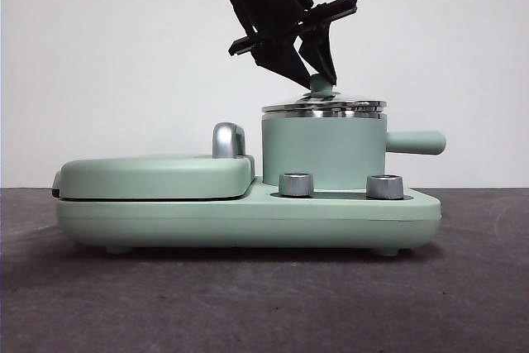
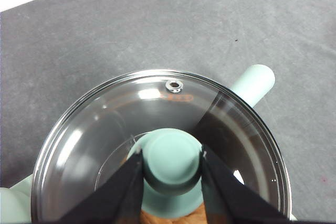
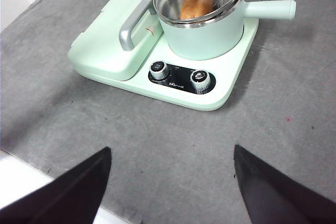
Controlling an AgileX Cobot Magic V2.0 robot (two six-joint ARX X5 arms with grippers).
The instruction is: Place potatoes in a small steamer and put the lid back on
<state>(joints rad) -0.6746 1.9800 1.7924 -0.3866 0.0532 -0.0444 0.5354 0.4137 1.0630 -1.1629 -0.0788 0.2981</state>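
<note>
- Left gripper [image 2: 170, 163]: fingers [image 2: 123, 192] clamped on the mint-green ball knob of the lid [image 2: 105, 135], one finger on each side of the knob, touching it.
- Front view: the same gripper [image 1: 318, 72] reaches down from the top edge, tilted, its tips at the knob above the small steamer [image 1: 322, 150].
- Lid [image 1: 324, 107]: clear glass with a steel rim, sitting level on the steamer's steel rim. Whether it is fully seated I cannot tell. A small steel vent hole shows in the glass in the left wrist view.
- Potato [image 3: 195, 3]: orange-brown, inside the steamer, seen through the pot's mouth in the right wrist view; a sliver of it [image 2: 168, 219] also shows under the glass beneath the knob.
- Small steamer [image 3: 202, 30]: on the cooker base [image 1: 248, 221], at 3 o'clock of the flat griddle cover [image 1: 153, 175] in the front view; its green side handle points to 3 o'clock.
- Two steel dials [image 1: 297, 184] on the base, in front of the steamer.
- Griddle cover closed, chrome handle [image 1: 228, 140] at its steamer-side edge.
- Right gripper [image 3: 170, 182]: fingers wide apart, holding nothing, above bare grey tabletop [image 3: 157, 135], well apart from the cooker.
</note>
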